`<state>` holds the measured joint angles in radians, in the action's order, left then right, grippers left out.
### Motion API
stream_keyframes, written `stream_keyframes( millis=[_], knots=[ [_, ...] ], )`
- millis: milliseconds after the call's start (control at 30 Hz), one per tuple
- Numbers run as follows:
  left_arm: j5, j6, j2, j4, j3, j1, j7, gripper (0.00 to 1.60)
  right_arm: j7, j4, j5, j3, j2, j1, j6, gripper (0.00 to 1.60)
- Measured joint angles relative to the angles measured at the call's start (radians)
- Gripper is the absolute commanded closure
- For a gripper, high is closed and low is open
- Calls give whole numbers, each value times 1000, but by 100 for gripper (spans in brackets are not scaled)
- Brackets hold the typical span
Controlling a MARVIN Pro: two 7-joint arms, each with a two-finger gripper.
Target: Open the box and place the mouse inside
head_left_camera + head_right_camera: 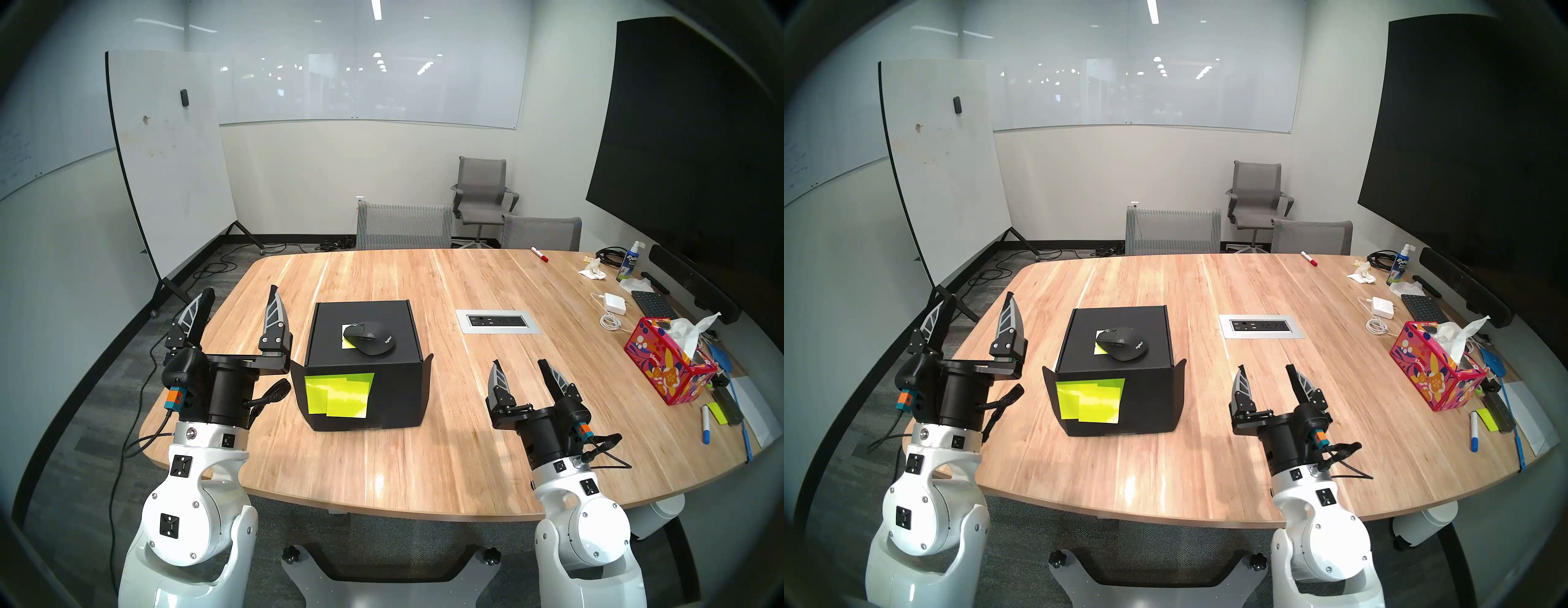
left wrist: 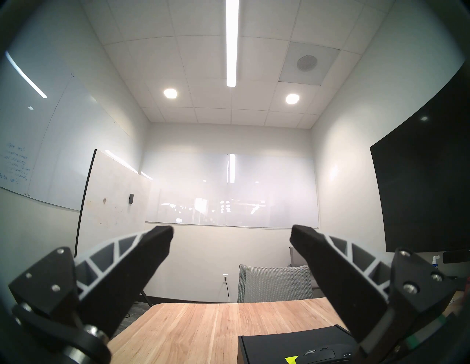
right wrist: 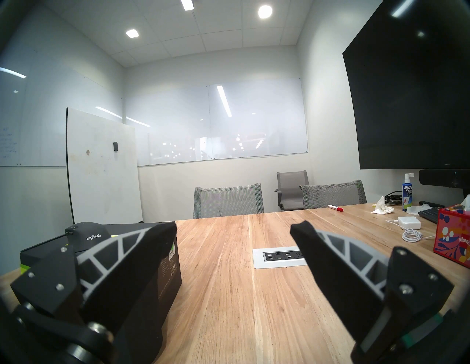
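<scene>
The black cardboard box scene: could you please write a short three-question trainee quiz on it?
1. True or false: the black ergonomic computer mouse rests on the closed lid of the matte black cardboard box.
2. What colour are the sticky notes on the box's near face?
3. Which hand holds something: A, left hand; B, right hand; C, neither?

Key: 1 true. 2 neon yellow-green. 3 C; both hands are open and apart from the box, above the wooden table.
</scene>
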<state>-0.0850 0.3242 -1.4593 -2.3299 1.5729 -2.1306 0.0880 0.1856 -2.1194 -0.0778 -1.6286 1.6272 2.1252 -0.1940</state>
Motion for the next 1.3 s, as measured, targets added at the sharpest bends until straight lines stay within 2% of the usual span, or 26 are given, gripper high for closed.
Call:
stream_keyframes(
  millis=[1300],
  knots=[
    [0, 0, 0, 0, 0, 0, 0, 0, 0, 0, 0, 0, 0, 0, 0, 0]
  ],
)
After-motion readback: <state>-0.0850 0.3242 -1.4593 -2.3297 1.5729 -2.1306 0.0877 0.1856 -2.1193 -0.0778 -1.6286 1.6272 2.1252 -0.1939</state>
